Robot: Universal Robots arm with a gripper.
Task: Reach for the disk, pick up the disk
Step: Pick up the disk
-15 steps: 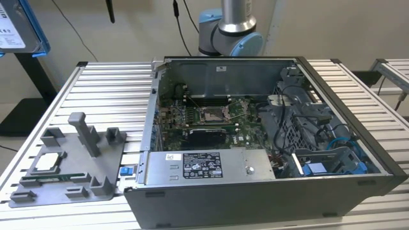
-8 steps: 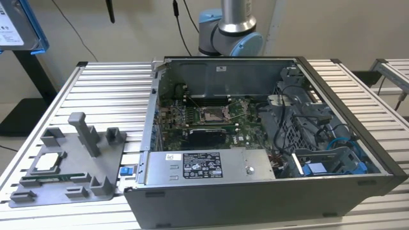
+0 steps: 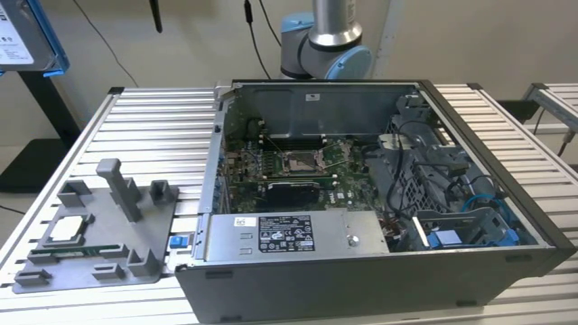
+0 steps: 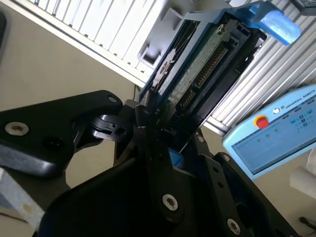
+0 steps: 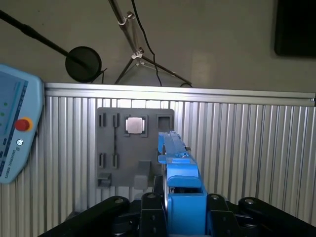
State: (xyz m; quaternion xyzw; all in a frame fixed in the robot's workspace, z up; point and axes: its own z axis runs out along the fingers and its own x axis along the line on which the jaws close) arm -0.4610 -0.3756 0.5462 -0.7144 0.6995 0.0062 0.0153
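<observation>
Exterior view: the disk [image 3: 21,37] bears illegible white-label print; second wrist view: hand [image 4: 159,122] clamps it.

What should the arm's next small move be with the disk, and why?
Probably just a steady hold, jaws shut: the gripper already clamps the disk by its edge, and the exterior view shows it raised well off the table, clear of the computer case. The pick looks done.
</observation>
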